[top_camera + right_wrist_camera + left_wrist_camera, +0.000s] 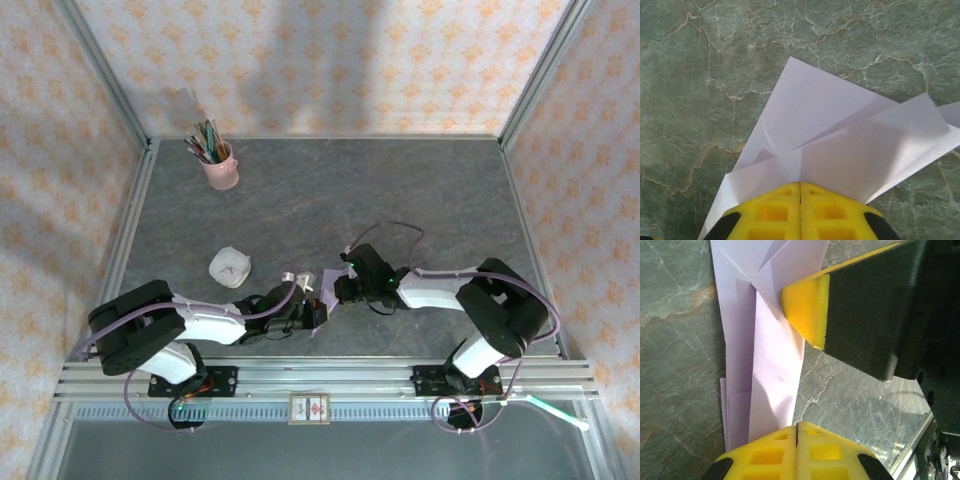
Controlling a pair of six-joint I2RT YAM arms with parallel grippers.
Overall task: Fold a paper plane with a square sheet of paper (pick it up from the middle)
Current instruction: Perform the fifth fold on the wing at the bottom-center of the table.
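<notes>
Noting, closest to the lens in the left wrist view, the left gripper [797, 440]: yellow fingertips meeting along a thin seam, fully closed, with nothing visible pinched between them. Seeing the lavender paper [770, 365] running up from just beyond those tips. Lying flat on the table [680, 340], partly folded into a long narrow strip, diagonal creases converging near the top. Catching from this angle the right gripper's finger [807, 310] coming in from the upper right, its yellow tip sitting on the paper's right edge beside the crease junction. Not managing to tell how firmly it is pressing.

Switching to the right wrist view. Finding the right gripper [800, 200] likewise closed, pads together at the bottom edge, clasping nothing, with the lavender paper [840, 145] spreading out from beneath the tips. Gaining from this side a pointed corner aiming away from the gripper, and a second layer overlapping it to the right, shaded along its lower part.

Turning to the top external view for layout. Placing the left gripper [308, 304] and right gripper [335, 289] tip to tip near the table's front centre, with the lavender paper [319, 320] between and just under them. Adding from above: a pink cup [222, 168] of pens at the far left, a small white rounded object [230, 267] just beyond the left arm, and a small white card [309, 409] on the front rail.
</notes>
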